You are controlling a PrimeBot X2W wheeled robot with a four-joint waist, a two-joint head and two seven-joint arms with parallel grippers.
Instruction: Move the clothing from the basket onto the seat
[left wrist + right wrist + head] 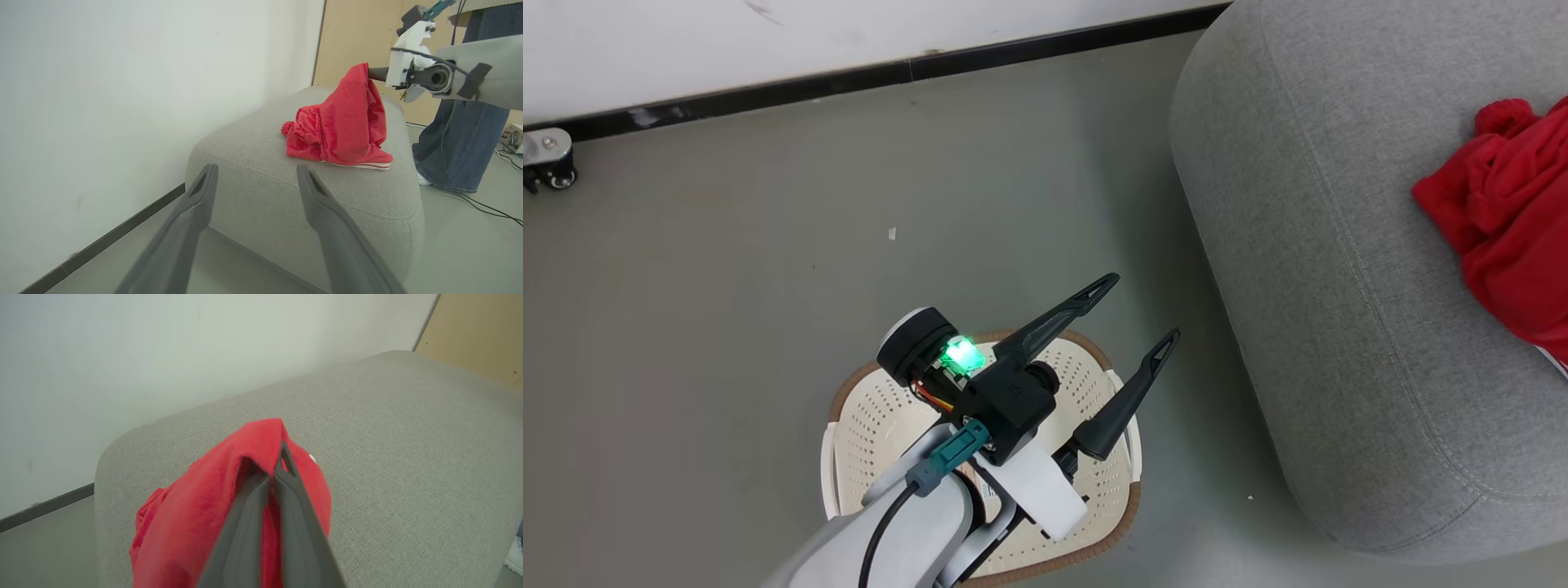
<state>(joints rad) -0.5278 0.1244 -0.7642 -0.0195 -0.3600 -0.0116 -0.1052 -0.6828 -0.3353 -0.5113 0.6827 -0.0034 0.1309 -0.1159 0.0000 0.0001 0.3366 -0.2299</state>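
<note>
The right gripper (269, 465) holds its fingers closed on the clothing (343, 126), which hangs directly below them, lower folds resting on the seat (253, 163). The left gripper (1141, 309), fingers wide and empty, hovers above the basket (874, 416).

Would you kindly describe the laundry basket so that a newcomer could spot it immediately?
Find the large grey seat; on the floor to its left, under the left end effector, sits the basket. Cream-white perforated walls and a brown rim set it apart from the red clothing.
</note>
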